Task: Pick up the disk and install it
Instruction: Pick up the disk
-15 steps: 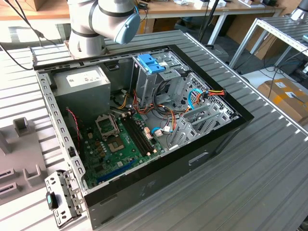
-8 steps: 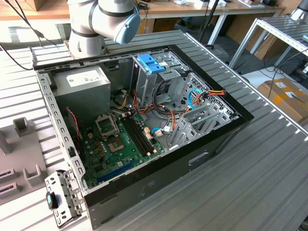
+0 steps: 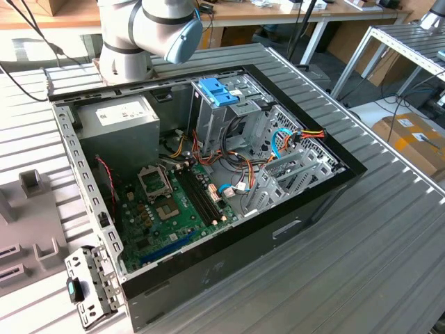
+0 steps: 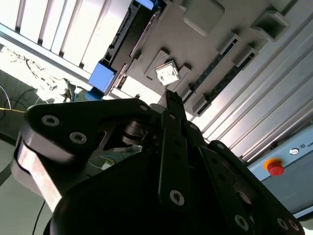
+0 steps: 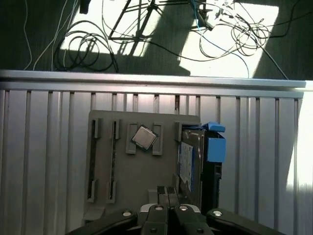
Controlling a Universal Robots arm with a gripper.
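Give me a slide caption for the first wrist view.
Above the grey fixture tray, the gripper hovers near the blue-railed disk and a processor chip.

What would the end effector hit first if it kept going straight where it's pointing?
Most likely the grey fixture plate, at a bare spot beside the disk, not the disk itself. The end effector hangs above the plate; how far above is hard to judge.
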